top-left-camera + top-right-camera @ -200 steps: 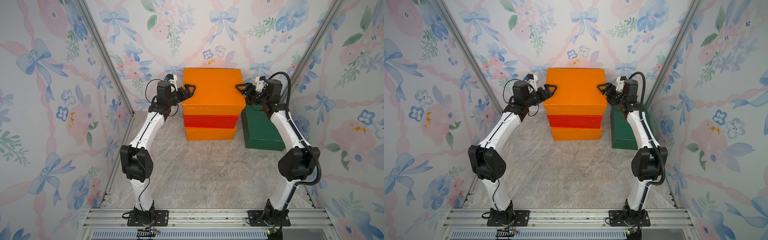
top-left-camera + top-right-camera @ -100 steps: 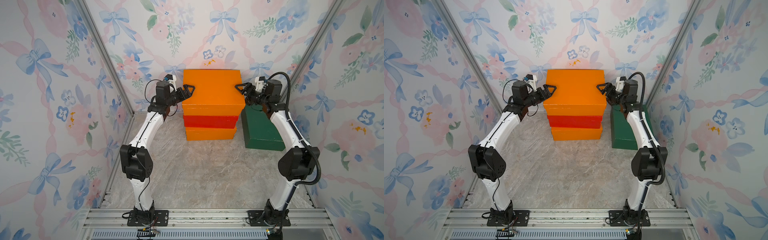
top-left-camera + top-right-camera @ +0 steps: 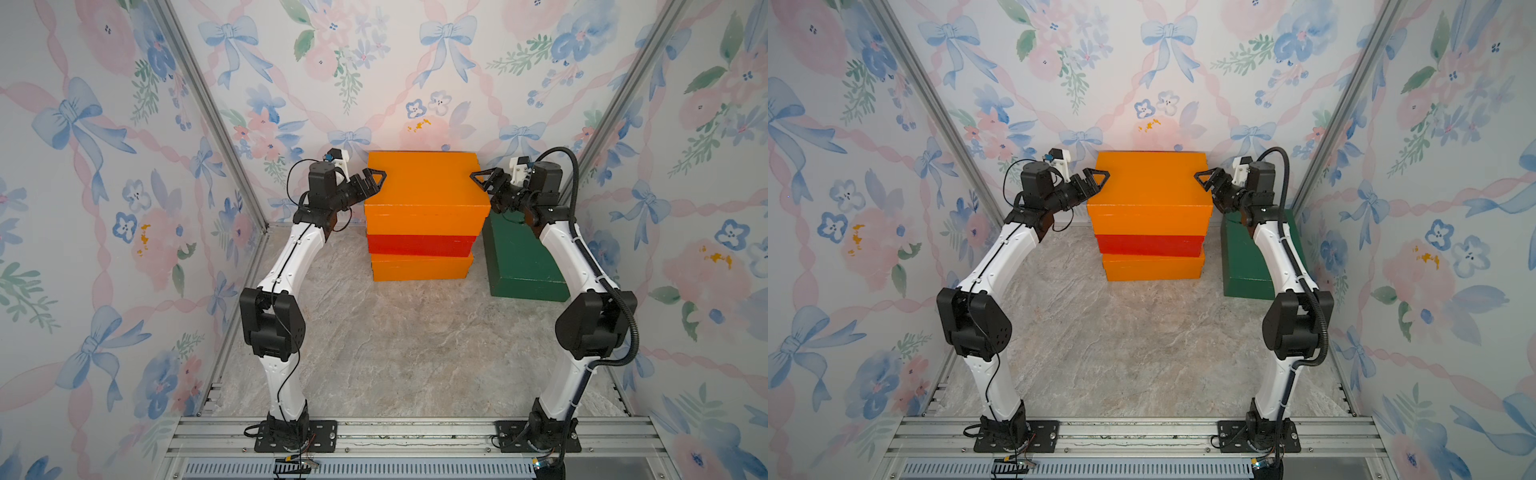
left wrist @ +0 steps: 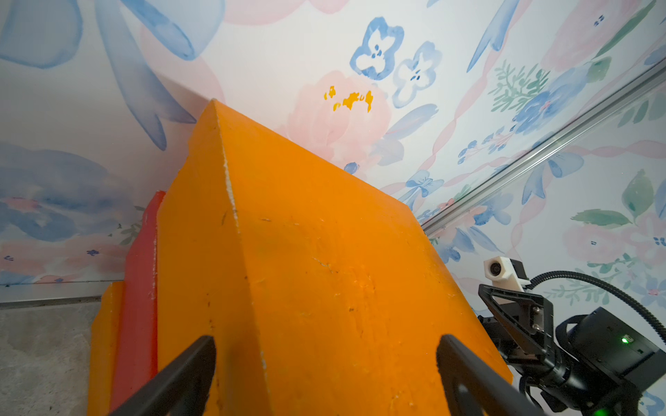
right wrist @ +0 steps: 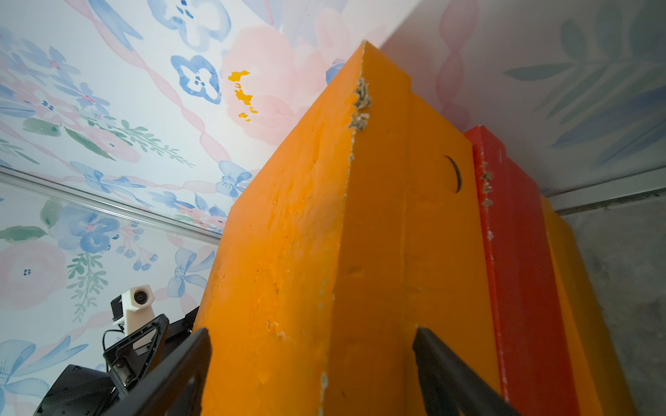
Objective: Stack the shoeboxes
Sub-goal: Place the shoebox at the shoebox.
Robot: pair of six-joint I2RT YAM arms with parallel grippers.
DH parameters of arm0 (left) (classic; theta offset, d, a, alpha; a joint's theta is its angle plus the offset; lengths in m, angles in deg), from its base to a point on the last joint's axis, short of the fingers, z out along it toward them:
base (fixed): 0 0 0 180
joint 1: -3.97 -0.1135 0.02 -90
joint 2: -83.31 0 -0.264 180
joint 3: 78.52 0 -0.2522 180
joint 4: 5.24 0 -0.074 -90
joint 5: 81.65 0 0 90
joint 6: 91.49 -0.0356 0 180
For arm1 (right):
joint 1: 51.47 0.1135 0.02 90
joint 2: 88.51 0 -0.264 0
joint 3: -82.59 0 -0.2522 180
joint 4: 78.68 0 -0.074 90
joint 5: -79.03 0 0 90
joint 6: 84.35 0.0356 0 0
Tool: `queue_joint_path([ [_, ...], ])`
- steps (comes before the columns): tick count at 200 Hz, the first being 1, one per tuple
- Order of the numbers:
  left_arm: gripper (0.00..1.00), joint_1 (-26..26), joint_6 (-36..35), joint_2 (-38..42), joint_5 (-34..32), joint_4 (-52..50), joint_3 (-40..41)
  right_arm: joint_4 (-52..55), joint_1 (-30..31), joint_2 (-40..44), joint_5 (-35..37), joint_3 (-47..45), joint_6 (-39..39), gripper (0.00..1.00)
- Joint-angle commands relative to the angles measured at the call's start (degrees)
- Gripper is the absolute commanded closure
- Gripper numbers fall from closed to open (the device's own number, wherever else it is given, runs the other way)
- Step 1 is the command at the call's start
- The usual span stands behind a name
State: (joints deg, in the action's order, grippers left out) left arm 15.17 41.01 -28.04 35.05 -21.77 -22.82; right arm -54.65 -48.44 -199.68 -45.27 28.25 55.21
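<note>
Here, three lidded shoeboxes [image 3: 422, 245] stacked, green shoebox [image 3: 519, 257] beside, contents hidden.

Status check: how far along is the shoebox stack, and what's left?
Done: top orange box sits on red box on bottom orange box. In hand: nothing; left gripper and right gripper stand open at the top box's ends. Left: green box, on the table beside the stack.

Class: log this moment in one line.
stacked top-down: upper orange box, red box, lower orange box | green box: unstacked | left claw: open | right claw: open
</note>
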Motion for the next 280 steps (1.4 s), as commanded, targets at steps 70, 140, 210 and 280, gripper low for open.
queue_joint_path([
  [70,0.02,-1.5,-0.8,1.5,0.7,1.0,-1.5,0.4,-1.8,1.8,-0.5,-1.8,-1.6,0.08],
  [140,0.02,-1.9,-5.3,11.8,-1.6,1.0,5.3,0.0,-1.8,15.4,1.7,-12.9,-8.3,0.03],
  [210,0.04,4.1,-19.4,29.4,-18.5,2.5,29.2,2.2,0.0,30.8,5.8,-29.5,-20.8,0.03],
  [280,0.08,6.8,-18.8,38.9,-23.9,20.2,54.7,8.9,3.1,34.1,15.6,-36.8,-30.1,0.03],
])
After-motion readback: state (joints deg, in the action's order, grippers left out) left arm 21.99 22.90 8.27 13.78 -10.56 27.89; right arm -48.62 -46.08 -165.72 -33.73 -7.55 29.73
